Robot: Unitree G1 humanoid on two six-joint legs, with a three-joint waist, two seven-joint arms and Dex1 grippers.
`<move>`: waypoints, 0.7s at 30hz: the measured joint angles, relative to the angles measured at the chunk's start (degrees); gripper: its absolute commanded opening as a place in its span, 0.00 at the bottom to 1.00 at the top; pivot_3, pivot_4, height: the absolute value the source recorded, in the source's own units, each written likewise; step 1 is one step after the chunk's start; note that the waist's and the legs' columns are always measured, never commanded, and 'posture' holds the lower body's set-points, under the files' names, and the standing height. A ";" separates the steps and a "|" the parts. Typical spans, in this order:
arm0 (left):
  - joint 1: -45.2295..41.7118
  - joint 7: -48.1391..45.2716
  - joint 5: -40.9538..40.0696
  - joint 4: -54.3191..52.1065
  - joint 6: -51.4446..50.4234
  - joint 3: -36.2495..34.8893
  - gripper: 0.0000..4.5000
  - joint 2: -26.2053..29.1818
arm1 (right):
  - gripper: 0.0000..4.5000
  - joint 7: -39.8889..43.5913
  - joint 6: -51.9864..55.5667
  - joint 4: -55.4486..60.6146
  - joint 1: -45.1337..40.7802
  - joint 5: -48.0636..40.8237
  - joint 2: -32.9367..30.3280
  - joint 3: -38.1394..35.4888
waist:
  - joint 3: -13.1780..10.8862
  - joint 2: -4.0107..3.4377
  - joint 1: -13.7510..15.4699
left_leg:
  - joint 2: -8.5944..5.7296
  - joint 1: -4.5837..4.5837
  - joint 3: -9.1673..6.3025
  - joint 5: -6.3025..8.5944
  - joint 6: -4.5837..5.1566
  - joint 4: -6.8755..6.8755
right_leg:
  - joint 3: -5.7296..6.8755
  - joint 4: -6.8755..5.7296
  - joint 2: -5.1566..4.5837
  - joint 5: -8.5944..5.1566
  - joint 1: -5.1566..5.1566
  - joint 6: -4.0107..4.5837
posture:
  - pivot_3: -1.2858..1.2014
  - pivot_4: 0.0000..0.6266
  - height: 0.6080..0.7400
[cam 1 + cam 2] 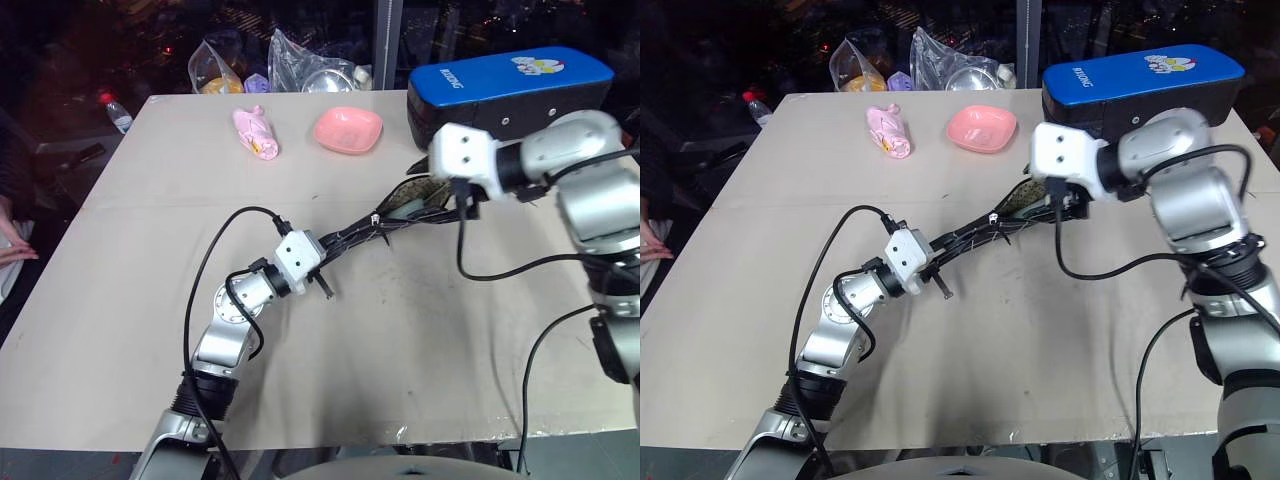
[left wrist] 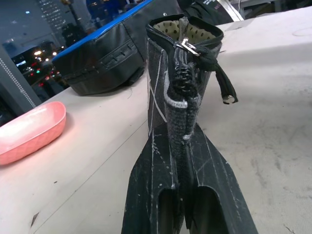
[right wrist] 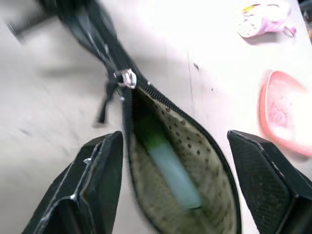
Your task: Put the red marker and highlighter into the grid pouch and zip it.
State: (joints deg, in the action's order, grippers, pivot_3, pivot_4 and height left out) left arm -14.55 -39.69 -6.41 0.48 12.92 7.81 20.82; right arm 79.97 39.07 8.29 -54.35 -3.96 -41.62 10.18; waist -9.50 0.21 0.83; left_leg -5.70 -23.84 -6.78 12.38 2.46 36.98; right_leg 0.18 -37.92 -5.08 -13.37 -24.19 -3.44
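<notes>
Left gripper [image 2: 181, 192] clamped on pouch [image 2: 183, 73] end. Right gripper [image 3: 178, 183] spread wide over open mouth; highlighter [image 3: 168, 163] lying inside. Zipper pull [image 3: 126, 78] near clamped end.

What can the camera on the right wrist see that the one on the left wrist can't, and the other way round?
Right wrist only: the highlighter lying inside the grid pouch, a pink toy, and the open right pincer. Left wrist only: the big blue-topped case and the left pincer shut on the pouch's end. Both show the pouch's open mouth, zipper pull and pink dish.
</notes>
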 measured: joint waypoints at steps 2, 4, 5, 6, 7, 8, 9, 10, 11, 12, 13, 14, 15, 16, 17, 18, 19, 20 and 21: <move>0.06 0.04 0.00 -0.05 -0.09 -0.07 0.00 -0.03 | 0.77 1.13 9.25 4.99 1.86 -6.73 -1.90 -3.63 | 0.01 0.01 0.01 | 0.01 -0.01 -0.06 0.10 0.16 -0.01 | 0.01 0.02 -0.01 0.00 0.01 0.00 | 0.52 0.24 0.96; 0.02 0.10 0.01 -0.05 -0.19 -0.04 0.00 -0.22 | 0.77 1.21 17.44 10.03 5.74 -13.22 -2.15 -5.86 | 0.02 0.01 -0.08 | 0.02 0.00 -0.07 0.11 0.17 -0.02 | 0.01 0.01 -0.02 0.00 0.02 0.00 | 0.52 0.24 0.96; 0.01 0.11 0.02 -0.05 -0.23 0.01 0.00 -0.27 | 0.77 0.55 20.30 11.68 7.64 -15.37 -1.72 -6.57 | 0.02 0.02 -0.11 | 0.02 0.00 -0.07 0.11 0.18 -0.02 | 0.00 0.00 -0.02 0.00 0.01 0.01 | 0.52 0.24 0.96; -0.04 0.13 0.02 -0.01 -0.28 0.03 0.00 -0.35 | 0.77 -1.36 24.78 14.03 11.75 -18.35 -0.22 -7.73 | 0.06 0.07 -0.06 | 0.03 0.00 -0.11 0.11 0.18 0.03 | 0.03 -0.02 -0.02 0.00 0.05 0.01 | 0.52 0.24 0.96; -0.04 0.13 0.01 -0.01 -0.28 0.01 0.00 -0.39 | 0.77 -2.45 26.56 14.85 14.15 -19.59 0.57 -7.63 | 0.06 0.07 -0.01 | 0.02 0.00 -0.12 0.11 0.19 0.02 | 0.04 -0.01 -0.02 0.00 0.06 0.01 | 0.52 0.24 0.96; -0.04 0.13 0.01 0.05 -0.28 0.00 0.00 -0.39 | 0.77 -4.77 28.67 15.42 17.31 -20.79 1.94 -7.52 | 0.05 0.07 0.00 | 0.01 -0.02 -0.10 0.11 0.19 0.06 | 0.03 -0.02 -0.04 0.00 0.05 0.01 | 0.52 0.24 0.96; -0.08 0.12 0.01 0.06 -0.28 -0.03 0.00 -0.40 | 0.77 -7.08 29.96 15.39 19.32 -21.19 3.04 -6.73 | 0.05 0.06 -0.02 | 0.01 -0.02 -0.07 0.11 0.19 0.11 | 0.01 -0.03 -0.04 0.00 0.05 0.00 | 0.52 0.24 0.96; -0.11 0.10 0.01 0.12 -0.28 -0.02 0.00 -0.40 | 0.77 -9.04 30.38 15.35 20.17 -21.22 3.85 -6.17 | 0.04 0.05 -0.06 | 0.00 -0.02 -0.04 0.11 0.19 0.11 | -0.01 -0.02 -0.03 0.00 0.05 0.00 | 0.52 0.24 0.96; -0.18 0.07 0.01 0.18 -0.28 -0.04 0.00 -0.40 | 0.77 -11.43 30.78 15.04 20.54 -21.21 5.03 -5.85 | 0.04 0.05 -0.12 | 0.00 -0.02 -0.04 0.11 0.19 0.13 | 0.00 -0.03 -0.02 0.00 0.05 0.00 | 0.52 0.24 0.96; -0.32 0.02 0.01 0.29 -0.27 -0.01 0.00 -0.44 | 0.77 -14.34 30.93 14.13 20.46 -21.15 7.32 -5.87 | 0.05 0.06 -0.17 | 0.01 0.00 -0.04 0.11 0.18 0.14 | 0.00 -0.04 0.01 0.01 0.06 0.00 | 0.52 0.24 0.96; -0.43 -0.02 0.01 0.29 -0.27 0.01 0.00 -0.49 | 0.77 -17.16 31.17 12.90 20.33 -21.06 9.61 -5.91 | 0.06 0.07 -0.17 | 0.02 0.01 -0.06 0.10 0.18 0.14 | 0.01 -0.04 0.02 0.01 0.06 0.01 | 0.52 0.24 0.96; -0.52 -0.05 0.01 0.29 -0.25 0.03 0.00 -0.53 | 0.77 -19.64 31.49 11.70 20.25 -20.91 11.56 -5.87 | 0.06 0.07 -0.12 | 0.02 0.01 -0.07 0.10 0.17 0.14 | 0.02 -0.05 0.03 0.01 0.06 0.01 | 0.52 0.24 0.96; -0.53 -0.05 0.01 0.30 -0.24 0.04 0.00 -0.54 | 0.77 -22.15 31.68 10.25 20.17 -20.79 13.40 -5.87 | 0.06 0.07 -0.10 | 0.02 0.00 -0.07 0.09 0.16 0.13 | 0.02 -0.04 0.03 0.01 0.06 0.01 | 0.52 0.24 0.96; -0.51 -0.05 0.02 0.31 -0.23 0.03 0.00 -0.54 | 0.77 -24.33 31.96 8.92 19.93 -20.77 14.94 -5.93 | 0.06 0.07 -0.11 | 0.01 0.00 -0.07 0.05 0.10 0.13 | 0.01 -0.04 0.03 0.01 0.06 0.01 | 0.52 0.24 0.96; -0.51 -0.05 0.02 0.32 -0.22 0.04 0.00 -0.55 | 0.77 -26.34 32.11 7.79 19.52 -20.89 16.50 -6.06 | 0.05 0.07 -0.09 | 0.00 -0.01 -0.06 -0.02 -0.02 0.13 | 0.01 -0.04 0.02 0.01 0.06 0.01 | 0.52 0.24 0.96; -0.51 -0.05 0.02 0.32 -0.22 0.03 0.00 -0.55 | 0.77 -27.36 32.22 7.36 19.17 -21.14 17.27 -6.15 | 0.05 0.07 -0.05 | -0.01 -0.01 -0.06 -0.02 -0.02 0.13 | 0.01 -0.03 0.02 0.02 0.06 0.00 | 0.52 0.24 0.96; -0.48 -0.05 0.02 0.32 -0.22 0.03 0.00 -0.55 | 0.77 -28.83 32.47 6.91 18.53 -21.82 18.05 -6.45 | 0.06 0.07 -0.04 | -0.01 -0.01 -0.07 -0.02 -0.02 0.12 | 0.02 -0.02 0.02 0.02 0.06 0.00 | 0.52 0.24 0.96; -0.48 -0.04 0.02 0.32 -0.22 0.03 0.00 -0.57 | 0.77 -29.18 32.52 6.85 18.38 -21.95 18.23 -6.62 | 0.06 0.07 -0.04 | -0.01 -0.01 -0.07 -0.02 -0.02 0.12 | 0.02 -0.02 0.02 0.02 0.06 0.00 | 0.52 0.24 0.96; -0.39 -0.02 0.02 0.31 -0.22 0.00 0.00 -0.55 | 0.77 -30.00 32.78 6.42 17.99 -22.40 18.86 -7.04 | 0.06 0.07 -0.08 | -0.01 -0.01 -0.07 -0.02 -0.02 0.12 | 0.02 -0.02 0.02 0.02 0.06 0.00 | 0.52 0.24 0.96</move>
State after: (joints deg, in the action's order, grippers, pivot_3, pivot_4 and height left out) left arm -14.94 -39.71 -6.38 0.79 12.70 7.81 20.26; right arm 49.97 71.85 14.71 -36.36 -26.36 -22.76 3.14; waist -9.44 0.27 0.76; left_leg -5.71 -23.85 -6.85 12.36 2.44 37.10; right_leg 0.20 -37.94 -5.05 -13.35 -24.13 -3.44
